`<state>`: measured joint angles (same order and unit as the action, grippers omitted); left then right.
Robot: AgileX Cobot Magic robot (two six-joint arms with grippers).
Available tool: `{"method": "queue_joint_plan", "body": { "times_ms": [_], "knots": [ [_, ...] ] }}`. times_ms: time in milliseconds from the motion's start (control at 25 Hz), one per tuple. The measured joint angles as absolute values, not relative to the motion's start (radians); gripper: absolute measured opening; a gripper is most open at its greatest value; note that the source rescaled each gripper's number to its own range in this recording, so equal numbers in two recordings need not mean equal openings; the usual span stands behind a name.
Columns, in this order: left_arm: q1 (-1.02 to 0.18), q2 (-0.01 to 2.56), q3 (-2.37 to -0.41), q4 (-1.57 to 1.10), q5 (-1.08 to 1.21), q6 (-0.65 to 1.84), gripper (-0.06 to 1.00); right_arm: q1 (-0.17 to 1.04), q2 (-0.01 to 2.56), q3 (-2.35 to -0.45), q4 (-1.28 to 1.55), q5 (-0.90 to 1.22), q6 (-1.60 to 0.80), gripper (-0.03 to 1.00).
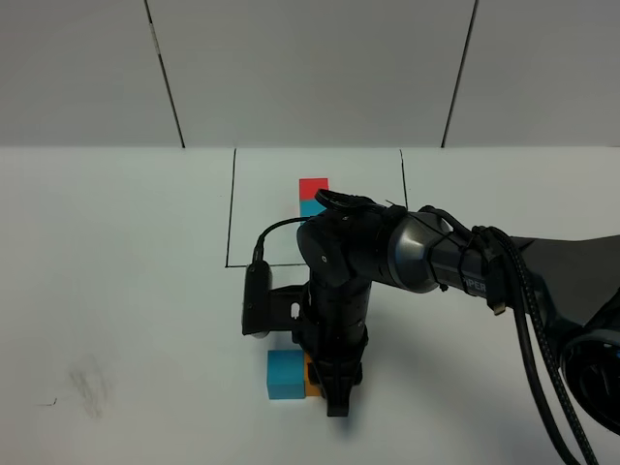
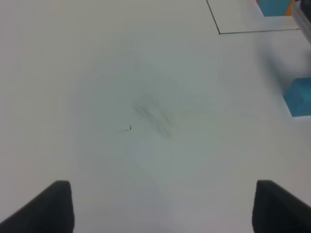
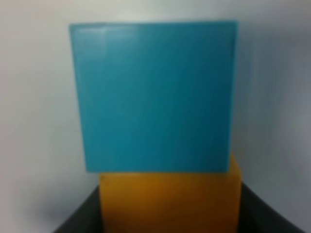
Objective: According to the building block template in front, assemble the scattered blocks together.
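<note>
The building block template sits inside a thin black frame [image 1: 231,208] at the back. Its red cube [image 1: 313,186] and cyan cube [image 1: 308,206] show; its orange cube is hidden behind my right arm. Of the scattered blocks, the cyan block [image 1: 285,375] [image 3: 155,97] lies in front with the orange block [image 1: 312,378] [image 3: 170,194] touching its side. The loose red block is not in view. My right gripper [image 1: 332,392] [image 3: 170,221] points down, shut on the orange block. My left gripper [image 2: 165,208] is open and empty over bare table, with the cyan block [image 2: 299,97] far off to one side.
My right arm reaches from the right across the middle, with a black cable [image 1: 276,231] looping at its wrist. A faint grey smudge [image 1: 89,387] [image 2: 153,114] marks the white table at front left. Grey wall panels stand behind the table.
</note>
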<state>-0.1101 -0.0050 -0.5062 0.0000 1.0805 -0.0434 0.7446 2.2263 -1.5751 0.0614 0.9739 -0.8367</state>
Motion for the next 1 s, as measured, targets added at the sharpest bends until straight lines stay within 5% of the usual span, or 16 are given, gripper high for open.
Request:
{"method": "queue_joint_plan", "body": {
  "times_ms": [760, 840, 1000],
  "knots": [
    [-0.110, -0.005, -0.506, 0.000, 1.080, -0.043, 0.84, 0.745, 2.227, -1.575, 0.073, 0.983, -0.800, 0.03],
    [-0.110, -0.005, -0.506, 0.000, 1.080, -0.043, 0.84, 0.745, 2.228, -1.575, 0.076, 0.985, -0.799, 0.09],
    [-0.110, -0.005, -0.506, 0.000, 1.080, -0.043, 0.84, 0.745, 2.232, -1.574, 0.090, 1.004, -0.770, 0.53]
  ]
}}
